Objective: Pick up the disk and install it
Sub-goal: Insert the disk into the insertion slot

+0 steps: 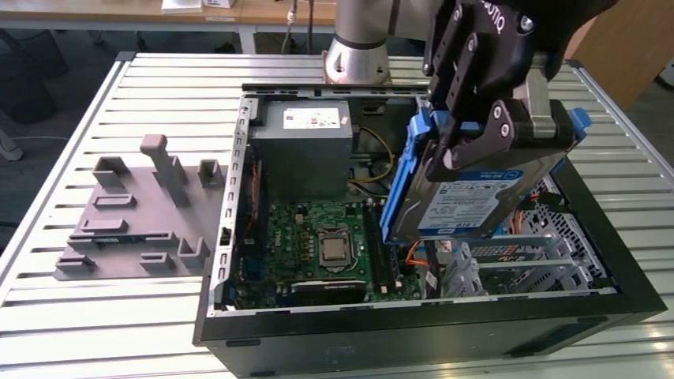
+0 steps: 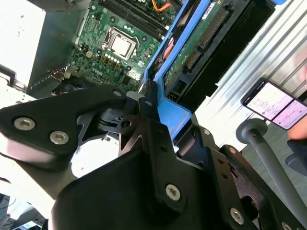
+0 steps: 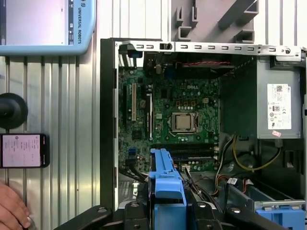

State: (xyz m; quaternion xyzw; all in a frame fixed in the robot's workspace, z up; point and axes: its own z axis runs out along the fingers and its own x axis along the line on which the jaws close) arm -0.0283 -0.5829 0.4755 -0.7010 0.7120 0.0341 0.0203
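We see the black two-finger gripper (image 1: 514,126) clamped on the flat silver metal disk with blue plastic side rails (image 1: 476,199). The disk hangs tilted on edge over the open black computer case (image 1: 421,335), at three o'clock from the green motherboard (image 1: 316,241) in the exterior view.

Gripping flat rectangular disk (image 2: 201,38) with blue plastic rails in black metal linkage gripper (image 2: 152,103).
Jaws closed on blue rail end; beyond, green motherboard (image 2: 136,31) with square silver processor socket, grey metal box (image 2: 24,33) beside it, lit smartphone (image 2: 273,103) on ribbed silver table (image 2: 268,52).
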